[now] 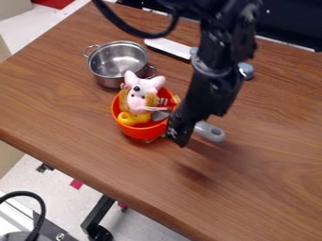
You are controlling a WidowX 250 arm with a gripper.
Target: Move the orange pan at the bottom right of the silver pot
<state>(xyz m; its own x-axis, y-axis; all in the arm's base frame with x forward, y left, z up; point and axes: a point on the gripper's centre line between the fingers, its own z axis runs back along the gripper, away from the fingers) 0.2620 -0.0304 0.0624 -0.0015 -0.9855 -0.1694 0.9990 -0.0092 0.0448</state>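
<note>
Wooden table (264,188) lies below my gripper (177,137), grip impossible to tell; I judge this the releasing step: let go of the orange pan (140,132) beside it and move away.

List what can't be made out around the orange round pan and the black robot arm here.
All in the camera view:
- Pan against black gripper: contact unclear, gripper covers that side.
- Grey rounded handle: inner end behind the gripper.
- Pan's floor: under the pink plush toy and yellow toy.
- Long white object: middle behind the arm.
- Arm's upper part: cut off by top edge.
</note>
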